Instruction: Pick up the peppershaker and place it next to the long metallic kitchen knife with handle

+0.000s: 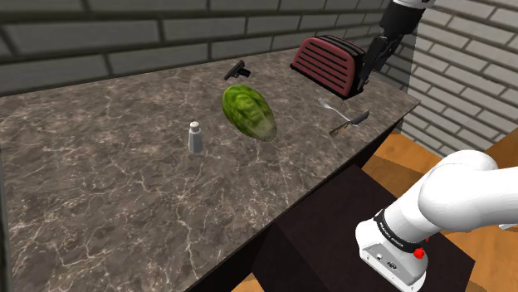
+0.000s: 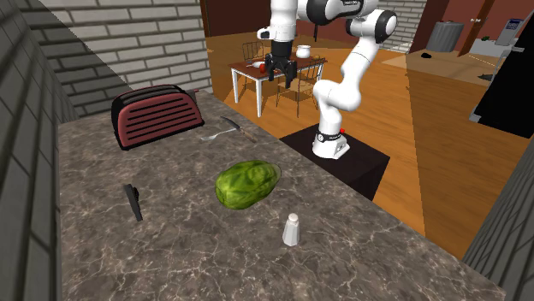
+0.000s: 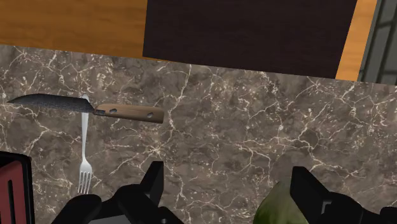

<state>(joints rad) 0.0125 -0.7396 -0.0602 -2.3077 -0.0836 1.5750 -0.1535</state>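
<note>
Pepper shaker (image 1: 196, 137), small, pale grey with a whitish cap: standing upright on the open middle of the desk (image 1: 100, 207), touched by nothing and waiting to be picked up. As a container it is giving nothing away; its contents are not showing.

Gripper (image 3: 229, 184), all black: hanging above the end of the desk where the toaster sits, fingers spread wide and pinching nothing. It is looking down on the knife, well apart from the shaker, so the pick-up is judged not yet begun.

Kitchen knife (image 3: 83, 107), dark speckled blade, wooden handle: lying flat close to the desk's stand-side edge, near that end's corner. It is marking the drop-off place, and the bare desk beside its handle is offering room for the shaker.

Fork (image 3: 83, 143), silvery: lying flat with its handle end meeting the knife's blade; which one is lying on top I cannot tell.

Toaster (image 1: 328, 64), dark red, ribbed: sitting towards the wall-side edge at the same end, nothing showing in it.

Green lettuce (image 1: 249, 112): lying on its side between shaker and knife, so the carry is likely needing to go over or around it.

Small black handgun (image 1: 237, 70): lying near the wall-side edge.
</note>
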